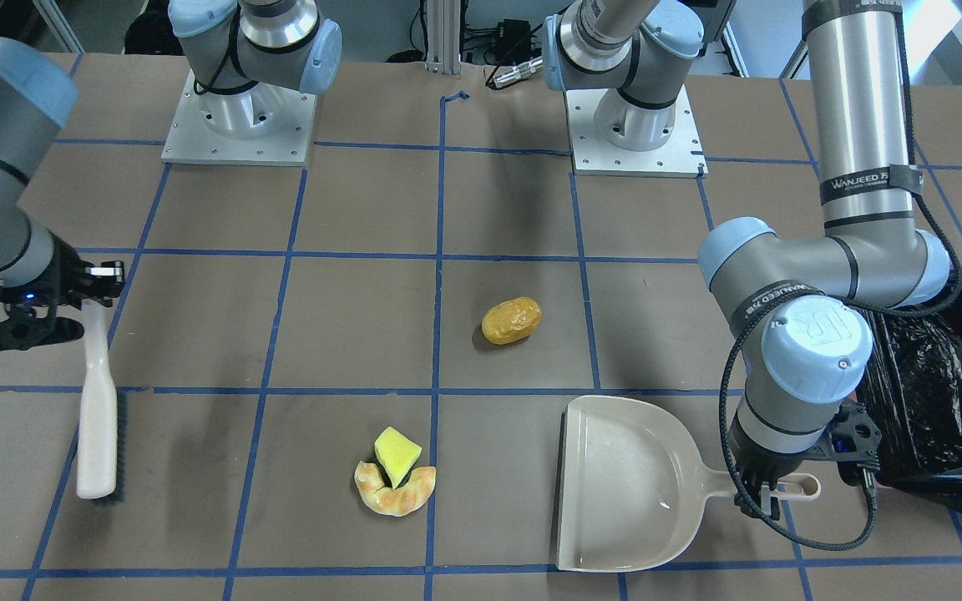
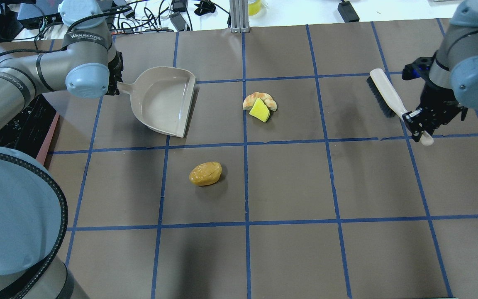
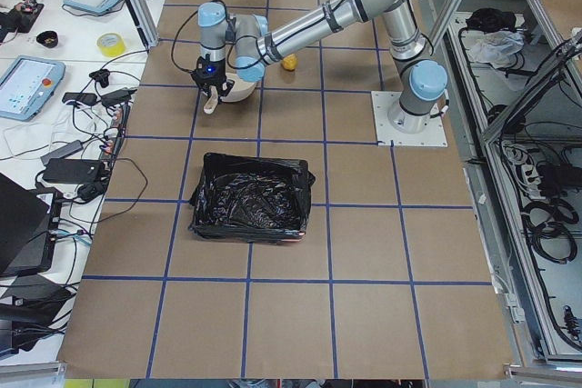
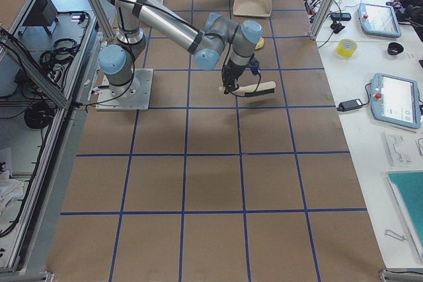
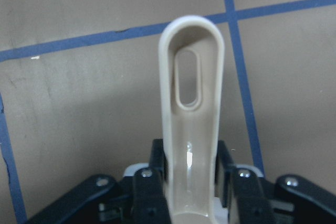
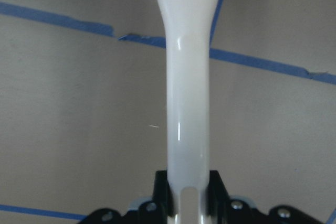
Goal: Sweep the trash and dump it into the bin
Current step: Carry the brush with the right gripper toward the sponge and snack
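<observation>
1. My left jaws are clamped tight on the looped handle of the beige plastic dustpan (image 1: 627, 484). The wrist view shows the handle pinched between both fingers (image 5: 152, 187).
2. The pan runs out from those jaws toward the right jaws, with its open mouth facing that way. It sits low on the brown paper-covered table (image 2: 288, 187).
3. My right jaws are closed on the slim handle of the white brush with black bristles (image 1: 97, 426). The brush head reaches out ahead of them, away from the robot's base, and seems to hang just off the table.
4. The trash lies between the two sets of jaws.
5. The curved tan croissant-like piece (image 1: 393, 497) and the yellow-green sponge-like wedge (image 1: 397, 453) touch, with the wedge resting in the croissant's curve. They lie near the dustpan's mouth, closer to the left jaws than the right.
6. The golden-brown potato-shaped lump (image 1: 512, 320) sits apart from that pair, also nearer the left jaws.
7. The pink-sided bin lined with a crinkled black plastic bag (image 3: 250, 199) stands on the outer side of the left jaws, away from the right jaws.
</observation>
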### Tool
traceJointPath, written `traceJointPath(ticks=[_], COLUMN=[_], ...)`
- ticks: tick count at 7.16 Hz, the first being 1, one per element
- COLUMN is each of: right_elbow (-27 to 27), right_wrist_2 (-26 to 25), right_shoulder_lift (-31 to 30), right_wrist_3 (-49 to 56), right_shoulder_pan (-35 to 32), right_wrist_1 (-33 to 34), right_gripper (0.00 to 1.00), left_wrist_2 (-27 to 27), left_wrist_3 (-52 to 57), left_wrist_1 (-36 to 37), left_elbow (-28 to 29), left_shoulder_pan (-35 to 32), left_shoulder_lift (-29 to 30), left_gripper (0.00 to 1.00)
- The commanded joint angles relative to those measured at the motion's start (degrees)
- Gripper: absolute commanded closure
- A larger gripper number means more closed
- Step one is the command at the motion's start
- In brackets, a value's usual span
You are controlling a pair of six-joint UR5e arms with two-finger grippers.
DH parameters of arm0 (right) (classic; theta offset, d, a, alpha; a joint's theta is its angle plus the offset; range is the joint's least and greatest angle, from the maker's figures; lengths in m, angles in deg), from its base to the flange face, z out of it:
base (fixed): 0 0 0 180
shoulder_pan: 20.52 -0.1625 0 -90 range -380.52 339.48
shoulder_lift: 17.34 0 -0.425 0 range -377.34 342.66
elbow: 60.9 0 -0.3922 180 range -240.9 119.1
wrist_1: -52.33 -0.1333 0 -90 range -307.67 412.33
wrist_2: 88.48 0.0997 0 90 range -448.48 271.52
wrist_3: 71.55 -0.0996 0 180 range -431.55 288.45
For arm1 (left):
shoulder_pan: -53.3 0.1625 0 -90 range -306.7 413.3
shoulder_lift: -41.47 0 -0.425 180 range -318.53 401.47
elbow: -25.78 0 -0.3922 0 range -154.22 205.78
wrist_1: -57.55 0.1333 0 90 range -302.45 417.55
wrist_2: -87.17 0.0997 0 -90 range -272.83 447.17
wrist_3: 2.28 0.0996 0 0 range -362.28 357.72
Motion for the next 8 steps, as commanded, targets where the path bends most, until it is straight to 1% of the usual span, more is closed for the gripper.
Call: traceJointPath(ticks=[1,2,3,4,5,6,7,8], right_elbow=[-2.5,-4.1,-4.6,-4.1,-4.4,-4.8,-4.8,-4.9], right_wrist_2=[0.4,0.6,0.9,1.2,6.8,9.0,9.2,10.8], right_shoulder_lift=[1.4,4.2,5.4,5.6,6.1,6.7,7.2,8.0], right_wrist_3=[-21.3,-26.9,-29.8,-30.9,-34.0,-36.1,-38.1,-40.8], right_shoulder_pan=[-15.0,-19.1,-21.1,-21.5,-21.6,-21.8,-22.3,-24.0], right_wrist_1=[-3.8,-3.6,-4.0,-4.0,-3.9,-4.0,-4.0,-3.7], right_gripper=[0.89,0.89,0.95,0.97,0.97,0.98,0.98,0.98], left_wrist_2=[0.0,0.3,0.2,0.5,3.3,4.0,3.6,2.7], left_wrist_3=[-5.1,-11.2,-11.5,-12.2,-12.4,-15.4,-16.5,-16.9], left_wrist_1=[1.2,-0.1,-1.1,-5.4,-9.1,-11.2,-15.1,-16.3], left_elbow=[0.1,0.8,2.0,3.0,3.4,4.0,5.2,6.5], left_shoulder_pan=[-4.3,-6.3,-6.5,-7.3,-7.7,-7.9,-8.2,-8.2], left_shoulder_lift=[0.2,0.8,0.9,0.9,1.5,1.9,2.2,2.9], left_gripper=[1.00,1.00,1.00,1.00,1.00,1.00,1.00,1.00])
